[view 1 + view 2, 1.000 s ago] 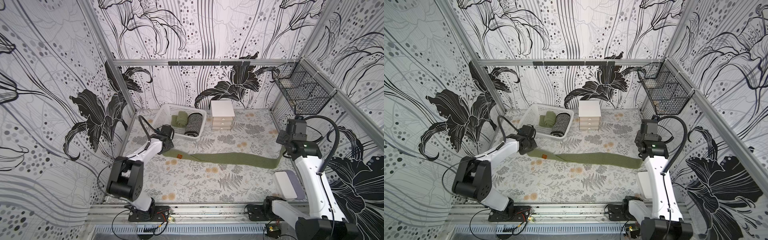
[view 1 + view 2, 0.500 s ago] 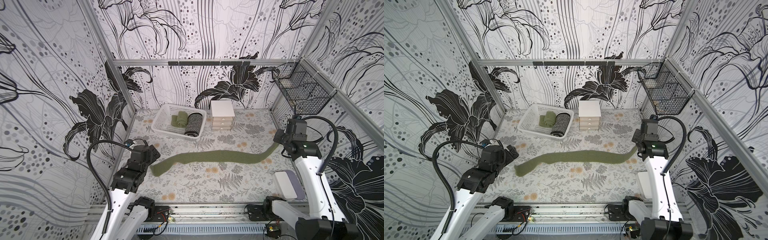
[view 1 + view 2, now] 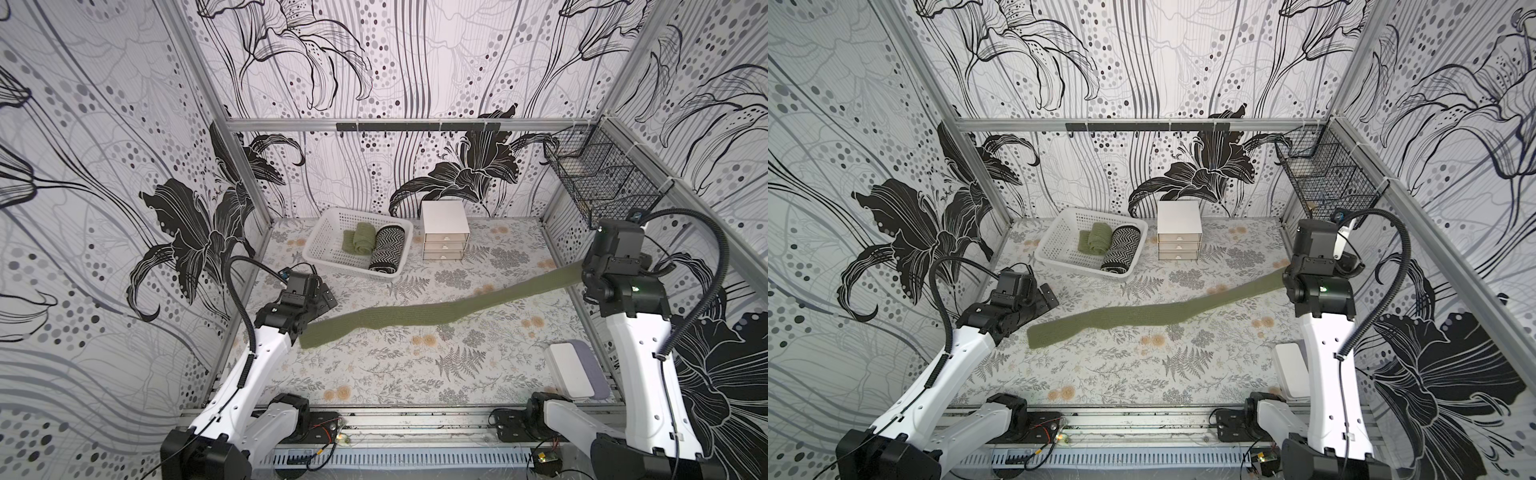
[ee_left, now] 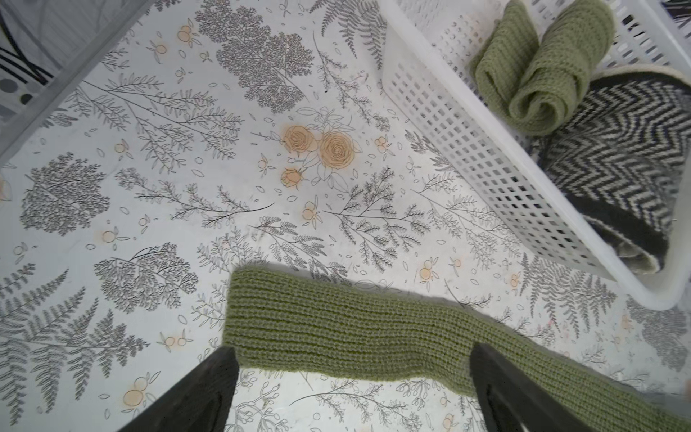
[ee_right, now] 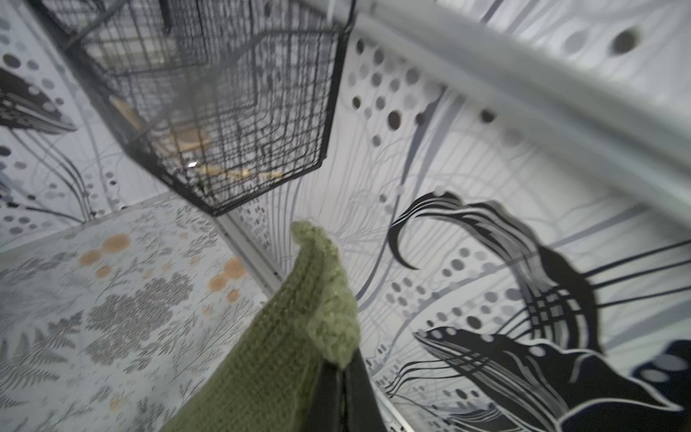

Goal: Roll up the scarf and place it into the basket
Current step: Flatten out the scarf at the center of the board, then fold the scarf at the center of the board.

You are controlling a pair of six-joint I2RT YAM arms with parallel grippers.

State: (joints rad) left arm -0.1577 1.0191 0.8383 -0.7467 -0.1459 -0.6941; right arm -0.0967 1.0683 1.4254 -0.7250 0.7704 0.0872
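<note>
Right gripper (image 5: 343,374) is closed tight on one end of the scarf (image 3: 415,311), a tuft of green knit poking out past the black fingers. Left gripper (image 4: 351,348) stands wide open and holds nothing, its fingers (image 4: 209,377) either side of the scarf's free end. From the held, lifted end near the right wall the scarf slopes down and runs across the table to that free end, which lies flat just short of the basket (image 3: 332,232). Two rolls already sit in the basket, one green (image 3: 360,237) and one zigzag (image 3: 386,249).

The scarf looks like a light, limp, chunky rib knit. It will likely sag, stretch and twist instead of holding any shape, though the coarse yarn should not slip in the pads. My judgement is that the best hold for starting a roll is the short edge of the free end, pinched across its width.

In both top views the right wrist body hides its fingers, and the right wrist view is blurred, so how deep the grip goes is unclear. I cannot tell whether the left fingertips touch the cloth or hover above it
</note>
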